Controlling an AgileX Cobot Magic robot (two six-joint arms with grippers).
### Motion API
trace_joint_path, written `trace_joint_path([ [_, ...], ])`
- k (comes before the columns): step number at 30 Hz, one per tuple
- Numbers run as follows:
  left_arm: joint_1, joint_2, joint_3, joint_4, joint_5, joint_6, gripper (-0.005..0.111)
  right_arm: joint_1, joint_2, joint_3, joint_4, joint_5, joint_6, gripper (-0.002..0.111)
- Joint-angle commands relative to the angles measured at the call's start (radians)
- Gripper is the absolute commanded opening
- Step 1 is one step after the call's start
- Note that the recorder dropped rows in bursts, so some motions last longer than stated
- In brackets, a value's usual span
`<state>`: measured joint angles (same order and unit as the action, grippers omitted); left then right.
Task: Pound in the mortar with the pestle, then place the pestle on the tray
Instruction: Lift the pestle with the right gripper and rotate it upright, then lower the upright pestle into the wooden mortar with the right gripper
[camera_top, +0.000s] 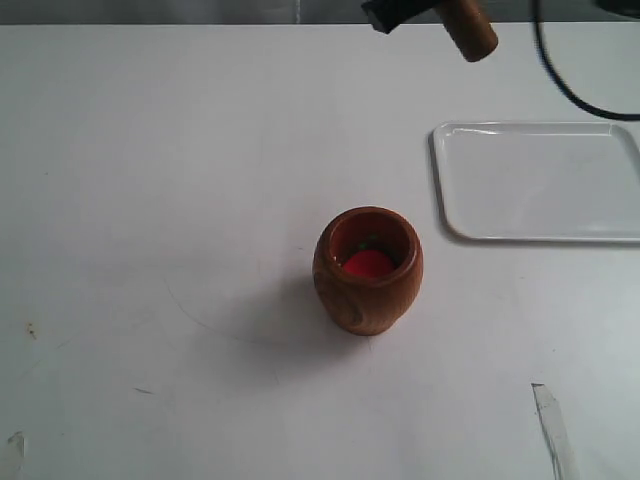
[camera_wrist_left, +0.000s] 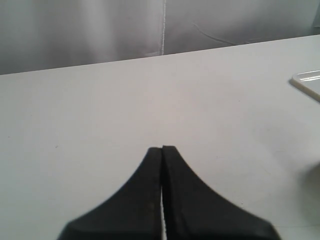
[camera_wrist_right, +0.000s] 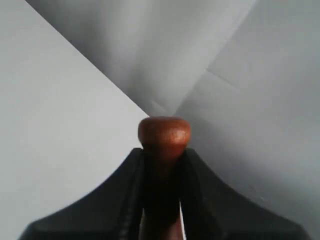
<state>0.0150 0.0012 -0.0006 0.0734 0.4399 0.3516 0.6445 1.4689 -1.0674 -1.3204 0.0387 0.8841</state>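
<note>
Exterior view: the mortar (camera_top: 368, 270) stands upright on the white table (camera_top: 150, 200) with its mouth up, so a downward stroke can enter it. It is a rounded barrel of reddish-brown wood with swirled grain and thick walls, and a red lump (camera_top: 367, 263) lies at its bottom. Well beyond the mortar, at the table's far edge, the pestle (camera_top: 470, 28) hangs tilted from the right gripper (camera_top: 388, 14). Its thick cylindrical end is free, which I judge leaves it ready for pounding. The tray (camera_top: 540, 185) is flat and glossy white, with rounded corners and a low rim. It lies apart from the mortar on the right arm's side, within reach for setting the pestle down afterwards.

Left wrist view: the left gripper (camera_wrist_left: 162, 149) has its 2 matte black fingers pressed together on nothing. It hovers over bare table, and the mortar's edge shows dark at the right border. Only 1 tray corner (camera_wrist_left: 307, 82) shows.

Right wrist view: the right gripper (camera_wrist_right: 162, 156) is clamped on the thin neck of the pestle (camera_wrist_right: 164, 136), just under its small, smooth, rounded knob. That grip leaves the heavy end clear. The mortar is not seen here.
</note>
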Motion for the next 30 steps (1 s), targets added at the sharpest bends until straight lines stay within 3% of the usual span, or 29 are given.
trace_joint_path([
  [1,-0.008,-0.001,0.001,-0.007,-0.003,-0.008,0.0,-0.116,-0.178,0.176,0.153,-0.401,0.024,0.0],
  [8,-0.008,-0.001,0.001,-0.007,-0.003,-0.008,0.0,-0.191,-0.362,0.6,0.782,-1.006,-0.423,0.0],
  [11,-0.008,-0.001,0.001,-0.007,-0.003,-0.008,0.0,-0.191,-0.368,0.75,0.836,-1.202,-0.458,0.0],
  [18,-0.008,-0.001,0.001,-0.007,-0.003,-0.008,0.0,-0.189,-0.37,0.925,0.822,-1.26,-0.522,0.0],
  [30,-0.008,-0.001,0.001,-0.007,-0.003,-0.008,0.0,-0.169,-0.23,0.858,0.756,-1.26,-0.534,0.0],
])
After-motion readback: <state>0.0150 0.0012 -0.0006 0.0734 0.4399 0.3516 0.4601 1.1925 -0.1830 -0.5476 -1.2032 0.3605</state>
